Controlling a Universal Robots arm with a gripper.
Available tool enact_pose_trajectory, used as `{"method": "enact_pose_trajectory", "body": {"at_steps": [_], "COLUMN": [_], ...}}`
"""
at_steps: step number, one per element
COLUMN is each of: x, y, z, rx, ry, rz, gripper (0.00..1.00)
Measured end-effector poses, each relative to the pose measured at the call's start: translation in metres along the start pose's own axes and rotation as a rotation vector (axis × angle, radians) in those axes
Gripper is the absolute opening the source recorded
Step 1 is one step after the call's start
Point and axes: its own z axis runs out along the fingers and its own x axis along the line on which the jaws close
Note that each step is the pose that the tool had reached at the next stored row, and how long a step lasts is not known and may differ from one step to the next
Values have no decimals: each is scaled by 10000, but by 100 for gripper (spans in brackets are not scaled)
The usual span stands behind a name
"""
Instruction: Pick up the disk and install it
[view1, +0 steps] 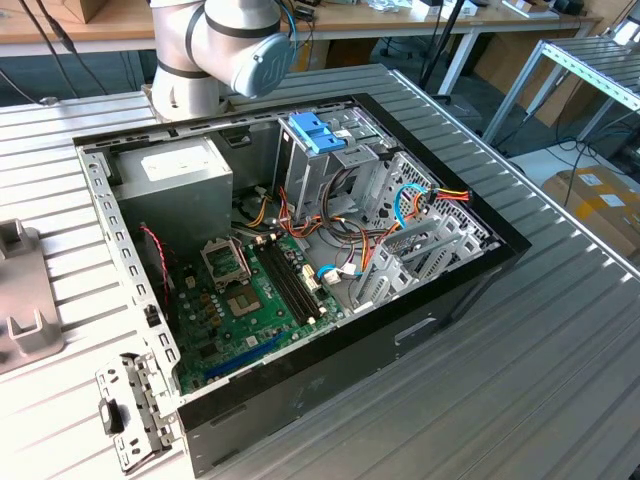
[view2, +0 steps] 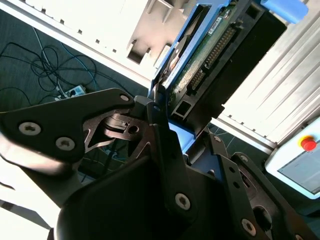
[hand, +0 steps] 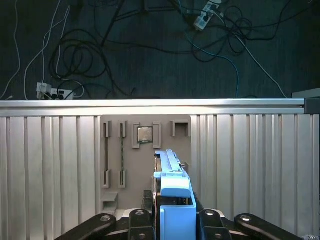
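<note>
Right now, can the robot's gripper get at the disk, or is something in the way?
Yes, it seems so. The gripper looks shut on the disk, which stands on edge in its grasp in both wrist views. Nothing sits between them.

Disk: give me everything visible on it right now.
The disk is a thin flat drive in a bright blue plastic carrier, edge-on in the first wrist view. The second wrist view shows its green circuit board and pin connector. The gripper is shut on it, holding it off the slatted metal table.
</note>
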Motion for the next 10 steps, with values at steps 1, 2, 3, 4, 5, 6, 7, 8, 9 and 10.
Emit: {"method": "enact_pose_trajectory", "body": {"at_steps": [1, 2, 3, 4, 5, 6, 7, 8, 9, 10], "x": [9, 20, 37, 45, 51, 58, 70, 76, 82, 96], "y": [-3, -6, -9, -12, -13, -14, -17, -19, -20, -24], "z": [0, -1, -1, -2, -2, -2, -2, -2, -2, -2], "rx": [-1, -1, 0, -1, -1, -1, 0, 0, 0, -1], "ry": [0, 0, 0, 1, 0, 0, 0, 0, 0, 0], "rz": [0, 0, 0, 0, 0, 0, 0, 0, 0, 0], "gripper": [37, 37, 37, 37, 37, 37, 37, 37, 37, 37]}}
